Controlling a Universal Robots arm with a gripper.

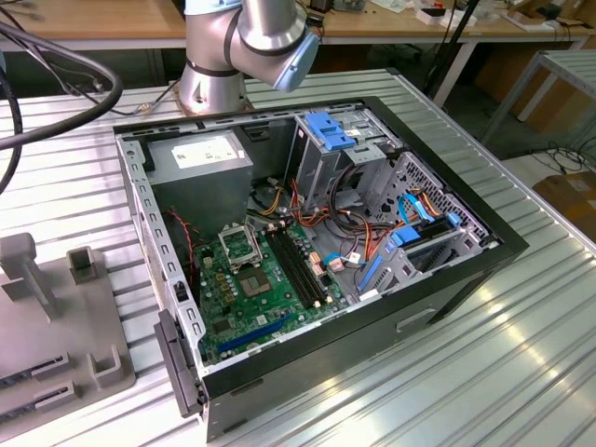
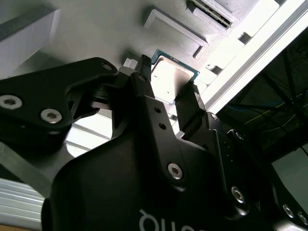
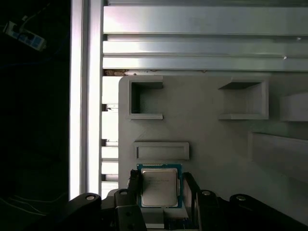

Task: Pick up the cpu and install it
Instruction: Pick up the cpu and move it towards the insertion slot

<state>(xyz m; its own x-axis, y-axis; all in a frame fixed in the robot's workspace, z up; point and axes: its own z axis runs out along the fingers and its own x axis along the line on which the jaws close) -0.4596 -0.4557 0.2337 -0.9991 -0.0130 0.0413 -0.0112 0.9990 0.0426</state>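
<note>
Exterior view, surface: ribbed silver metal table (image 1: 521, 372), bearing an open black computer case (image 1: 447, 300) with a green motherboard (image 1: 242, 307) lying flat inside.
Exterior view, room: long wooden workbenches (image 1: 93, 19) behind; thick black cables (image 1: 56, 65) looping in at the exterior view's left.
Exterior view, arm: silver-grey jointed robot arm (image 1: 244, 42) rising behind the case.
Exterior view, fixture: pale grey moulded plastic tray (image 1: 56, 317) outside the case, at the exterior view's left.
Second wrist view, gripper (image 2: 168, 76): black metal fingers (image 2: 144, 96) clenched on two opposite edges of the cpu (image 2: 171, 79), seen from low behind the fingers.
Second wrist view, look of the cpu: small flat square chip, dull silver-grey metal top, thin greenish rim.
First wrist view, position: cpu seen from straight above, over the grey tray, just beside a shallow rectangular slot (image 3: 161, 150) and near the tray's edge; resting or lifted, cannot tell.
First wrist view, surroundings: two square open pockets (image 3: 144, 98) further along the tray; white power strip (image 3: 24, 34) on the dark floor beyond the table's rail.
</note>
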